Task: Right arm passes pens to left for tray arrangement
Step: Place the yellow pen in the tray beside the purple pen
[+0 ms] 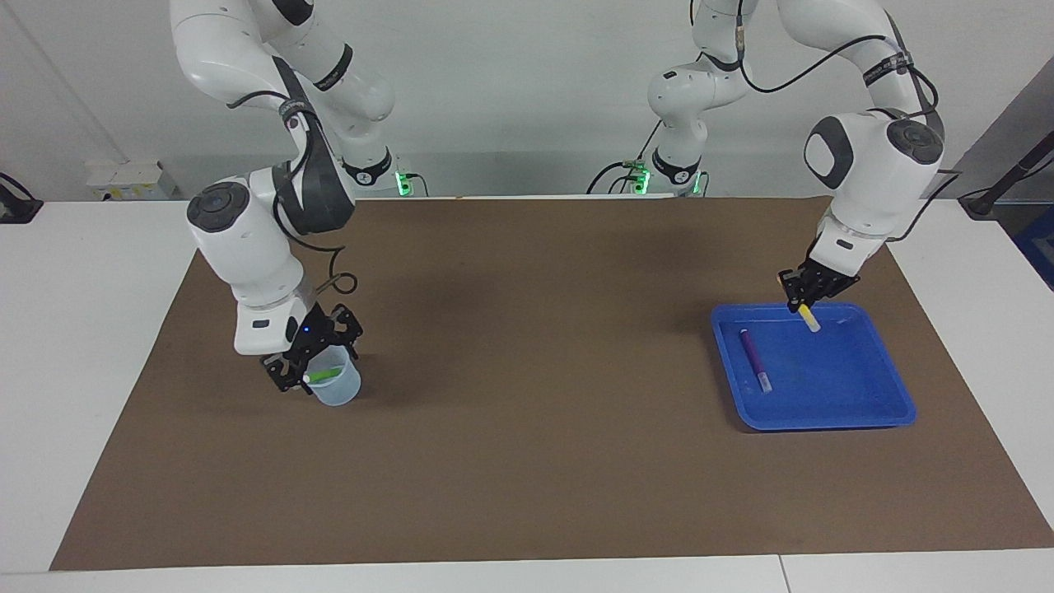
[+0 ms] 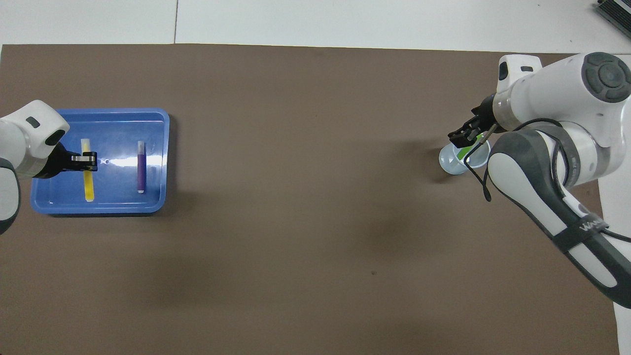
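Three marker pens are being counted: the purple pen (image 1: pixel 755 359) is lying in the blue tray (image 1: pixel 865 416); the yellow pen (image 1: pixel 809 318) is being gripped over it by the left pincer (image 1: pixel 805 288); the green pen (image 1: pixel 323 375) is sitting in one translucent cup (image 1: pixel 338 389), with the right pincer (image 1: pixel 311 352) spread above it.

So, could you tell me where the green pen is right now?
The green pen leans inside the translucent cup at the right arm's end of the table, with the right gripper at the cup's rim.

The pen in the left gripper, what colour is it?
Yellow pen with a pale end, seen best in the overhead view, held by the left gripper over the blue tray.
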`<action>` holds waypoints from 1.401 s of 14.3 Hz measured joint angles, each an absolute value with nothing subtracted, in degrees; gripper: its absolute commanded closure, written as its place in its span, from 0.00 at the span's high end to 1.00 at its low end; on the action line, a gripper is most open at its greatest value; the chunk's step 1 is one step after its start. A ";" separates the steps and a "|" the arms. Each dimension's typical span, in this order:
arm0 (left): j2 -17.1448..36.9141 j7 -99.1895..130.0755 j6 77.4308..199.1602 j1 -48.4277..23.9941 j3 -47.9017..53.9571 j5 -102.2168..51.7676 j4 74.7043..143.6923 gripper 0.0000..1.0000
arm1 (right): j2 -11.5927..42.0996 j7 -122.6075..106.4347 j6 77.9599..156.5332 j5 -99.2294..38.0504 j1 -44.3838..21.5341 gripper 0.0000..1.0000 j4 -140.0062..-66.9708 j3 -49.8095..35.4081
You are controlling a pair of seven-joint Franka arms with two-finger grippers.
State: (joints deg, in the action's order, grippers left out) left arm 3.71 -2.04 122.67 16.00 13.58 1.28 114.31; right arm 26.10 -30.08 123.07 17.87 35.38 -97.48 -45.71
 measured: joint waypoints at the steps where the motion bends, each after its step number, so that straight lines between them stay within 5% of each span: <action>1: 4.90 -2.04 124.11 16.12 13.57 1.34 113.98 0.00 | 26.38 -30.38 123.34 18.10 35.52 0.84 -97.48 -45.69; 8: 18.72 -2.11 133.22 18.15 13.51 8.76 108.74 0.00 | 27.10 -31.05 124.26 18.14 36.48 0.84 -98.19 -45.50; 20: 20.36 1.53 135.30 18.81 13.86 9.47 111.74 0.00 | 27.80 -31.10 123.62 18.14 38.27 0.78 -100.24 -45.55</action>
